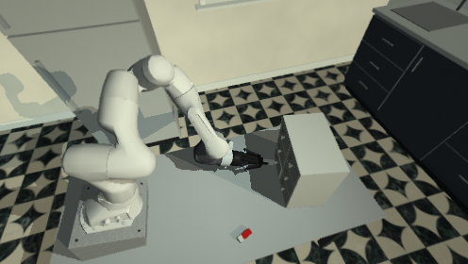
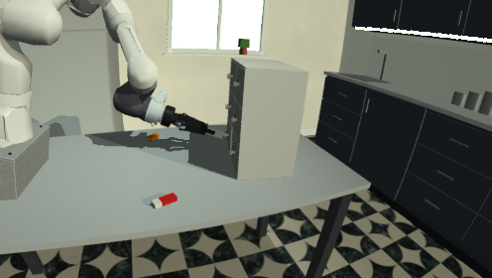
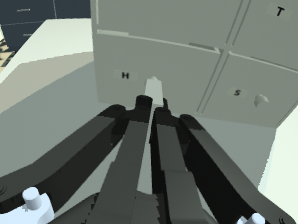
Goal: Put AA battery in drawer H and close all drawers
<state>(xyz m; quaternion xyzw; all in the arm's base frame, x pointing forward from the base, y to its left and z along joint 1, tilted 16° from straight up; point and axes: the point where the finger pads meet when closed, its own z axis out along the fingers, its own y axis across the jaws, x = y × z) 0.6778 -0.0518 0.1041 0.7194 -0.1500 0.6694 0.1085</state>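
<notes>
While the white seven-joint arm point(image 1: 142, 113) reaches low over the pale grey table point(image 1: 198, 222) in the top view, its black two-finger gripper point(image 1: 262, 163) points at the dark drawer front of the tall pale grey chest point(image 1: 309, 160), with the tips just short of that front and the fingers pressed together on nothing. Well in front of the chest, near the table's near edge, lies a small red-and-white block point(image 1: 243, 234). From the exterior view, the gripper point(image 2: 212, 132) hangs above the table top point(image 2: 99, 199) beside the chest's knobbed front point(image 2: 234, 106), level with its lower drawers, none of which juts out. A small orange cylinder, seemingly the AA battery point(image 2: 153, 136), lies on the table behind the gripper, well away from the chest, and the red-and-white block point(image 2: 164, 200) rests nearer the camera. Through the wrist camera, the closed fingertips sit right at the pale knob point(image 3: 153, 87) of the drawer marked H point(image 3: 156, 70), at the chest's lower left; whether they touch it is unclear.
</notes>
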